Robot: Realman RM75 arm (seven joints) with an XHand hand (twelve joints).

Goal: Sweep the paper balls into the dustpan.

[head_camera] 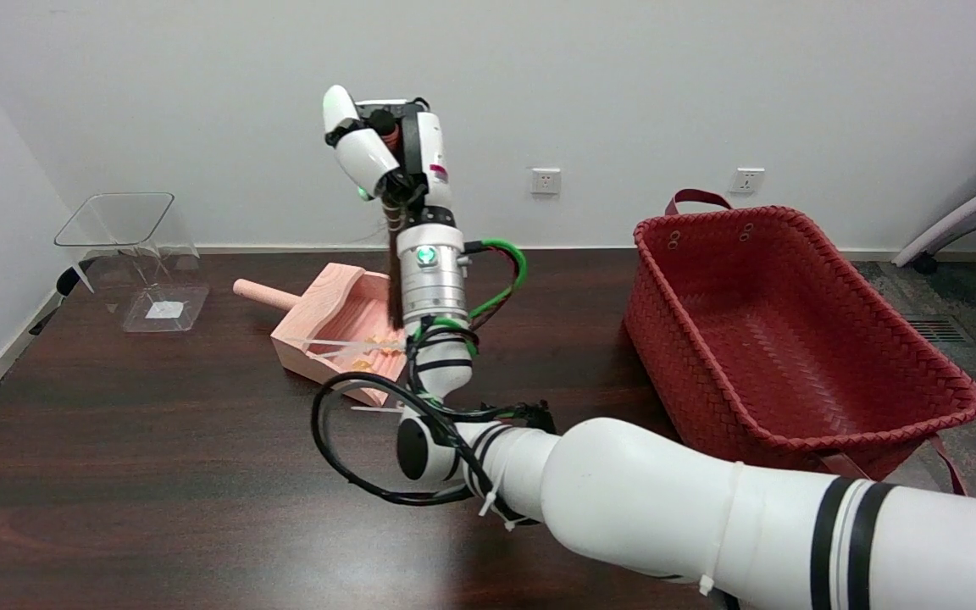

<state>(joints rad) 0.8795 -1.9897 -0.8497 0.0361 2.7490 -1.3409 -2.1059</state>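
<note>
Currently, from my remote station, the right hand [386, 152] is raised high above the table, well clear of the surface, seen against the white wall. Its fingers are clenched around a small brush [393, 254]; the dark handle end shows in the grip and the dark bristles hang straight down along the front of the silver wrist section, their tips ending over the dustpan.

The wooden dustpan [340, 326] lies on the dark wooden table [115, 474], left of centre, its round handle pointing to the left and away from me, its open mouth facing right, slightly toward the near side. Several small orange paper balls [374, 349] sit inside the pan near its front lip, partly hidden behind the forearm and its cables. I cannot tell how many there are; they are too small and partly covered.

A clear plastic container [136, 258] stands at the far left of the table, well apart from the dustpan. A red woven basket [793, 339] with handles sits at the right side of the table, also well apart from the pan. Two wall sockets [545, 180] show on the wall behind.
</note>
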